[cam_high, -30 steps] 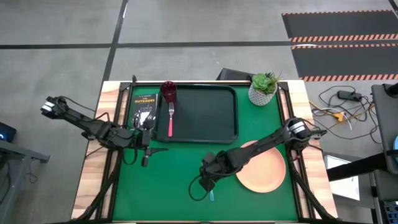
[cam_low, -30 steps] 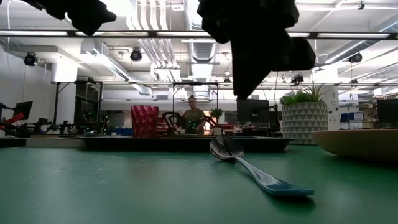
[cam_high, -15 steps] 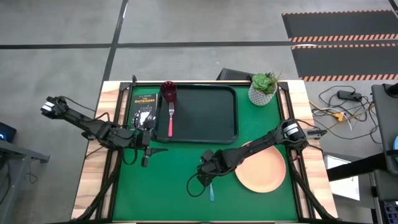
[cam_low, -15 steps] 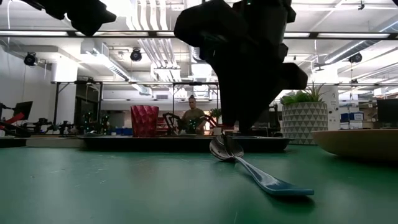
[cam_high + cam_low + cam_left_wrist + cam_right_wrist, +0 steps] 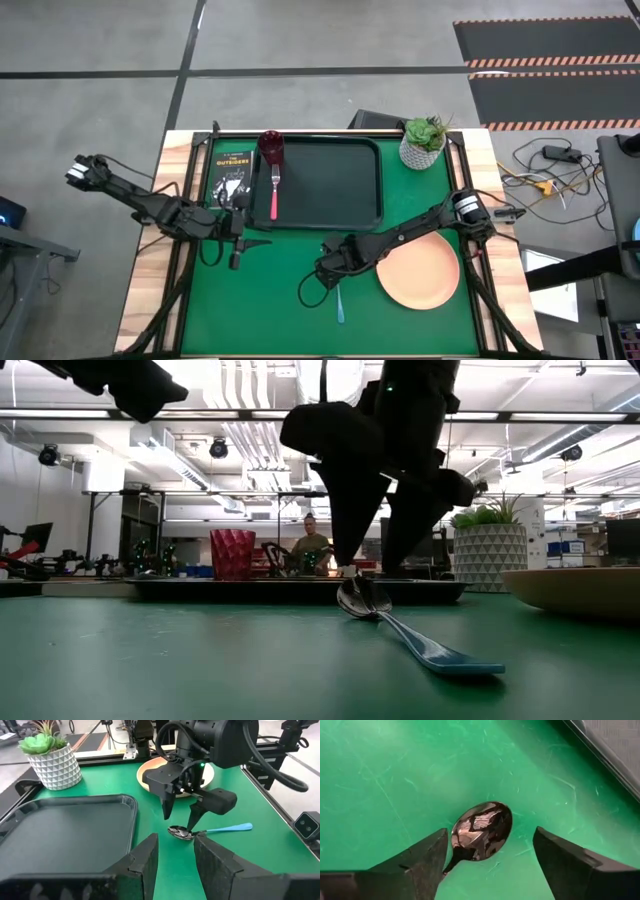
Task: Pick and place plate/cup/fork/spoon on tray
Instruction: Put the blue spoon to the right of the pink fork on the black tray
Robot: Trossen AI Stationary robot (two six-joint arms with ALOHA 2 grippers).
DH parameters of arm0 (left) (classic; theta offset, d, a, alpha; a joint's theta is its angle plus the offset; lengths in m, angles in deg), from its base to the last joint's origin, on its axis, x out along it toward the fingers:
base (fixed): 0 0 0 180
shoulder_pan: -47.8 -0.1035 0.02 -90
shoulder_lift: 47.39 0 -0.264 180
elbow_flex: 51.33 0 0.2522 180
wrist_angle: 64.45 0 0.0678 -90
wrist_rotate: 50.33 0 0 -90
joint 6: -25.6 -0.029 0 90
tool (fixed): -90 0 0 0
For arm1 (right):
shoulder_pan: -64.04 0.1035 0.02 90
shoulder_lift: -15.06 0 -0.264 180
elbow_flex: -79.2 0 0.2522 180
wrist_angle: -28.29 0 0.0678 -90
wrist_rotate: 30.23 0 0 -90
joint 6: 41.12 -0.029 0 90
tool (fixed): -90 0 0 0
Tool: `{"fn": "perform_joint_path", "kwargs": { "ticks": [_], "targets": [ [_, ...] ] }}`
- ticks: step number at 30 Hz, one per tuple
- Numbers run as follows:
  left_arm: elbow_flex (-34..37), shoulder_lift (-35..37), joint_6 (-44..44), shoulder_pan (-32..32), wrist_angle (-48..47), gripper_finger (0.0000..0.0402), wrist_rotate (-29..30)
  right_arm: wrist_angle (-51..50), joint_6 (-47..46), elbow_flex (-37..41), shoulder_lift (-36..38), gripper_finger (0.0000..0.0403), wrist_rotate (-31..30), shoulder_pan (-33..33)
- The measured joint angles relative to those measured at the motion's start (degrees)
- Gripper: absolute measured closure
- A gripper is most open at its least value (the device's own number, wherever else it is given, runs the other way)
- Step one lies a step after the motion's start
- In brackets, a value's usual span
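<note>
**Right gripper drops over the spoon's bowl**

Down comes the right gripper (image 5: 181, 817), fingers spread either side of the spoon (image 5: 210, 830), which lies flat on the green table (image 5: 270, 300) just short of the tray (image 5: 330, 185). Spoon pickup is the step in hand; next, lower and pinch. Left gripper (image 5: 238, 245) waits near the tray, fingers parted.

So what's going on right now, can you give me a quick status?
Right gripper open, straddling the spoon bowl on the mat. Left gripper open, waiting beside the tray. Nothing in the way.
</note>
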Motion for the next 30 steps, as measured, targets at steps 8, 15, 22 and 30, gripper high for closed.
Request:
{"fn": "perform_joint_path", "kwargs": {
  "ticks": [8, 15, 22, 30],
  "targets": [
    [0.00, -0.33, 0.24, 0.00, 0.02, 0.0295, 0.02, 2.77, -1.02, 3.78, 0.00, 0.0113, -1.12, -0.15],
    [0.00, -0.33, 1.18, 0.00, -0.01, 0.0295, 0.04, 12.31, 1.40, 7.52, -0.07, 0.0112, -0.97, -0.13],
    [0.00, -0.33, 1.16, 0.00, -0.01, 0.0295, 0.28, 15.28, 1.44, 8.06, -0.07, 0.0123, -1.06, -0.13],
    [0.00, -0.33, 1.16, 0.00, -0.01, 0.0295, 0.26, 15.30, 1.09, 8.06, -0.07, 0.0173, -2.50, -0.11]
  ]
}}
